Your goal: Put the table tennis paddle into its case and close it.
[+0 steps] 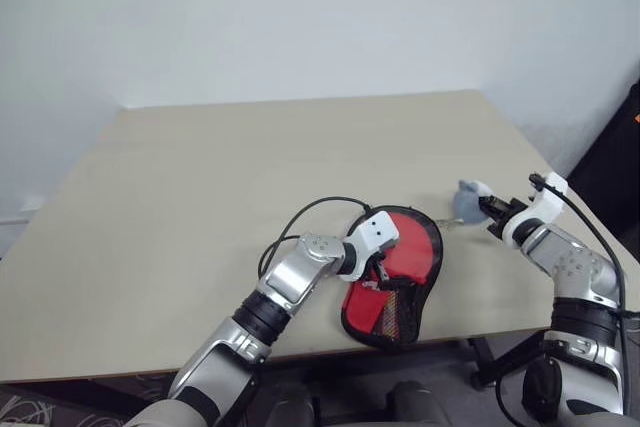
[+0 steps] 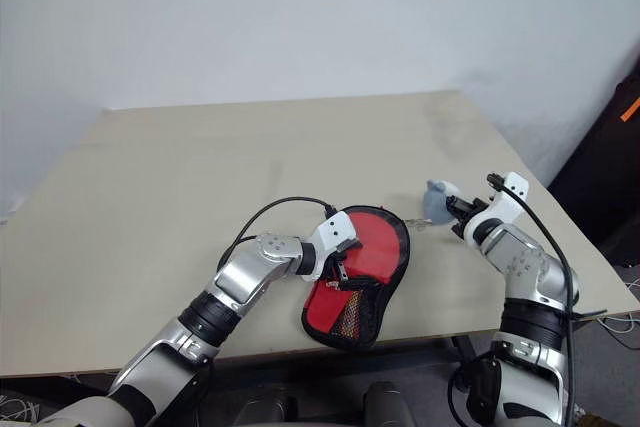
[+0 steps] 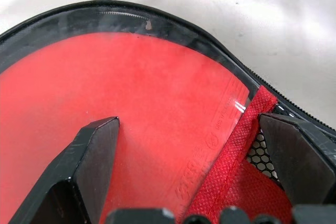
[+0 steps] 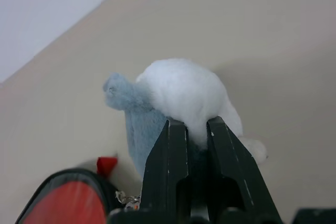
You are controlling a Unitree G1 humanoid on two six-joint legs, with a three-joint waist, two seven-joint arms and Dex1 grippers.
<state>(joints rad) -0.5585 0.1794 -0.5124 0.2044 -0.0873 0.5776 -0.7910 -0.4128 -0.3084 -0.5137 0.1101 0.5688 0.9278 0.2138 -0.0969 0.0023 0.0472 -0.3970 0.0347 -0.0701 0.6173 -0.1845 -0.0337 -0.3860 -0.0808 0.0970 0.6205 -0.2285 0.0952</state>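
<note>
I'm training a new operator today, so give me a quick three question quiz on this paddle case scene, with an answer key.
1. True or false: the right claw is shut on the grey-blue plush charm.
2. The left claw is: A) shut on the zip, B) open over the case, C) lifted clear above the table.
3. What shows through the case's clear window?

Key
1. True.
2. B.
3. The red face of the table tennis paddle, already inside the case.
</note>
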